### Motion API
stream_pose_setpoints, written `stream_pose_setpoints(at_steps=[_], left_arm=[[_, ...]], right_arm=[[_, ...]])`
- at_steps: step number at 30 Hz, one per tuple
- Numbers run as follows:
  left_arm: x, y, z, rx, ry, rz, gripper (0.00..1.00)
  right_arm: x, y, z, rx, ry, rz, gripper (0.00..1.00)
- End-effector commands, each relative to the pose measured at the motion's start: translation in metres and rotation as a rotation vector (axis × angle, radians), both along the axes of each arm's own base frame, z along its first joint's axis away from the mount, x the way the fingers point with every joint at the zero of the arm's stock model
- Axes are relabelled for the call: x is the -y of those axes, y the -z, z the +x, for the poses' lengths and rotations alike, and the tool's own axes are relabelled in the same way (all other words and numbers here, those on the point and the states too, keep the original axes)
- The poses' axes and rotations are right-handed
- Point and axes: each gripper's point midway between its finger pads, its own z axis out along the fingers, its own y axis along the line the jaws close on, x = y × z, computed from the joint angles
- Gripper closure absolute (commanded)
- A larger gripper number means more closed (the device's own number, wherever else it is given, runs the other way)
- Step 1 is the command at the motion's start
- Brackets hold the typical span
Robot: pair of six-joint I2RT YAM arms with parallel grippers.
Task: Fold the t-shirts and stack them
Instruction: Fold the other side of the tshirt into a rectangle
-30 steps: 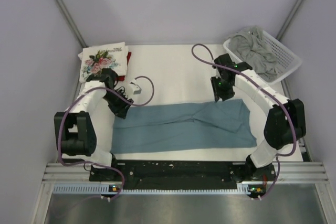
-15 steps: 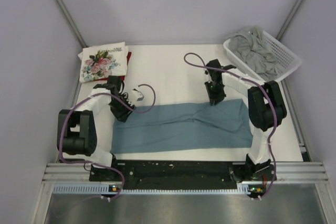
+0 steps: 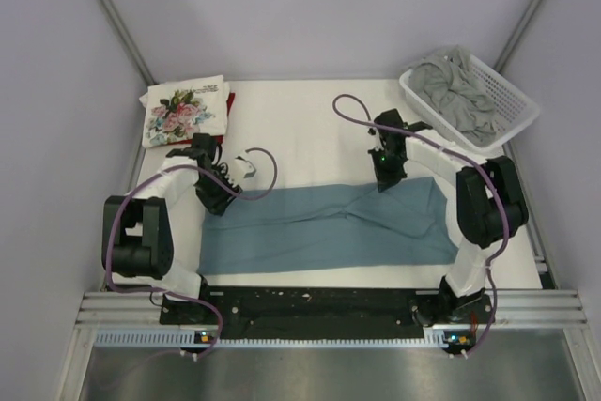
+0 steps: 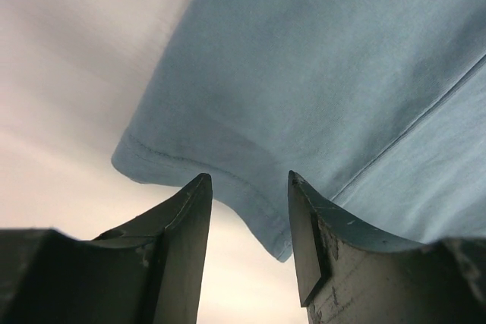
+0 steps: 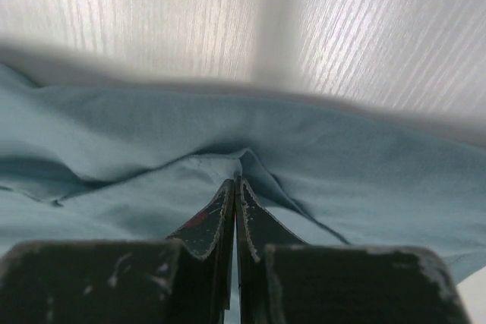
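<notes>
The plain teal-blue t-shirt [image 3: 329, 227] lies as a long folded band across the middle of the table. My left gripper [image 3: 218, 206] is low at its far left corner. In the left wrist view its jaws [image 4: 247, 180] stand apart, and the shirt's hemmed corner [image 4: 250, 202] lies between the tips without being pinched. My right gripper [image 3: 383, 180] sits at the shirt's far edge, right of centre. In the right wrist view its jaws [image 5: 236, 180] are pressed together on a puckered ridge of the teal cloth [image 5: 342, 165].
A folded white floral t-shirt [image 3: 183, 110] lies at the far left on a dark red one [image 3: 228, 105]. A grey t-shirt [image 3: 460, 86] is heaped in the white lattice basket [image 3: 521, 110] at the far right. Purple cables loop over both arms.
My right gripper moved left along the shirt's far edge and shut on a fold of it. My left gripper settled at the far left corner, jaws a little wider.
</notes>
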Motion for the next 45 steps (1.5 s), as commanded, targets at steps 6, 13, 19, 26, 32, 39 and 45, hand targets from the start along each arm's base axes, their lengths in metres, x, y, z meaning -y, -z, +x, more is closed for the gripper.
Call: stream_pose_setpoints(at_steps=[6, 13, 19, 26, 32, 39, 45], left_arm=[[0.0, -0.015, 0.017, 0.054, -0.018, -0.004, 0.51], [0.013, -0.031, 0.025, 0.075, -0.009, -0.069, 0.51], [0.028, -0.036, 0.033, 0.073, 0.005, -0.12, 0.51], [0.051, -0.044, 0.036, 0.087, 0.053, -0.146, 0.5], [0.052, -0.05, 0.031, 0.105, 0.067, -0.144, 0.47], [0.027, -0.027, 0.012, 0.082, 0.09, -0.018, 0.44], [0.02, -0.019, 0.01, 0.072, 0.081, 0.019, 0.43]], right_arm=[[-0.015, -0.022, -0.034, -0.003, -0.024, 0.118, 1.0], [-0.051, -0.038, -0.088, -0.048, -0.149, 0.242, 1.0], [-0.072, -0.027, -0.133, -0.108, -0.185, 0.259, 1.0], [-0.04, -0.066, -0.064, 0.146, -0.023, 0.172, 0.76], [-0.016, -0.053, -0.008, 0.194, 0.04, 0.068, 0.64], [-0.014, -0.014, 0.021, 0.133, 0.054, -0.006, 0.57], [-0.018, 0.005, 0.02, 0.085, 0.064, 0.002, 0.6]])
